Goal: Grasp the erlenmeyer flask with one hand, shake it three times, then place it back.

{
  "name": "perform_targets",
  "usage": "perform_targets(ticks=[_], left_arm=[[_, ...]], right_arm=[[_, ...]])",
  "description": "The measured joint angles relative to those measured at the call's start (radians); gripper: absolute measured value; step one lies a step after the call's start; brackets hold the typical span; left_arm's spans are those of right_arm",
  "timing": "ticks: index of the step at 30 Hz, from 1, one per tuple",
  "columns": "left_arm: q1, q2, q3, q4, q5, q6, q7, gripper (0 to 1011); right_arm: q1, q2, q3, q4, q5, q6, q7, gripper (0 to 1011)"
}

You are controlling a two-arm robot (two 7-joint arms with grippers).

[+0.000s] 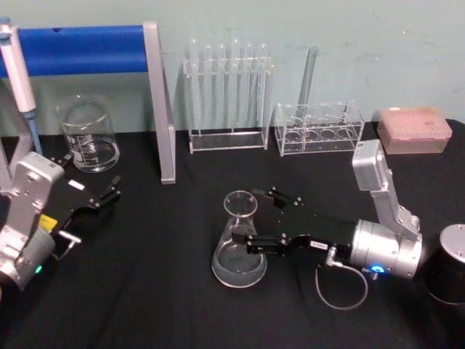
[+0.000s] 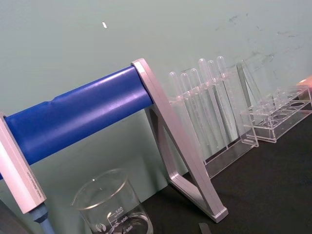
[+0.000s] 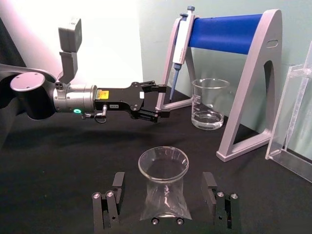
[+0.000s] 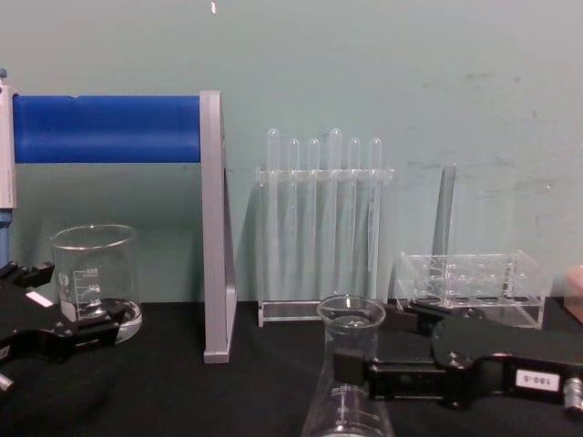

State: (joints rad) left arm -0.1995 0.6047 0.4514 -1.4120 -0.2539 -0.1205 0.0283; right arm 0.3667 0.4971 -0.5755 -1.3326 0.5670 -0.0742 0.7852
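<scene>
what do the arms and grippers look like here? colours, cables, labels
The right gripper and left gripper match: black, flat-bodied, two-fingered, screw heads showing. Each sits on a silver cylindrical wrist with a small blue-green light and a grey boxy camera on a bracket. A thin grey cable loops beside the right wrist. Both bodies carry white labels; the left also has a yellow one.

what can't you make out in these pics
flask base: chest view, cut off by the bottom edge
flask print: chest view, too small; the open right gripper's finger crosses the neck
beaker base: left wrist view, cut off by the bottom edge
pipette: chest view, cut by the left edge
left gripper, parked open left: its arm cut by head view's corner
</scene>
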Motion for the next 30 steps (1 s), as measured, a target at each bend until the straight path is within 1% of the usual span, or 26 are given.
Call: perform_targets(ticks=[5, 11, 19, 30], left_arm=[[0.0, 0.0, 0.0, 0.0, 0.0, 0.0, 0.0, 1001], [0.0, 0.0, 0.0, 0.0, 0.0, 0.0, 0.0, 1001], [0.0, 0.0, 0.0, 0.0, 0.0, 0.0, 0.0, 1001], [0.0, 0.0, 0.0, 0.0, 0.0, 0.0, 0.0, 1001]], right_arm=[[0.021, -0.015, -0.011, 0.023, -0.006, -0.005, 0.003, 1000], [0.034, -0.024, -0.019, 0.037, -0.012, -0.007, 0.003, 1000], [0.04, -0.025, -0.027, 0.041, -0.017, -0.005, 0.003, 1000], [0.039, -0.024, -0.028, 0.036, -0.022, -0.002, -0.005, 1000]])
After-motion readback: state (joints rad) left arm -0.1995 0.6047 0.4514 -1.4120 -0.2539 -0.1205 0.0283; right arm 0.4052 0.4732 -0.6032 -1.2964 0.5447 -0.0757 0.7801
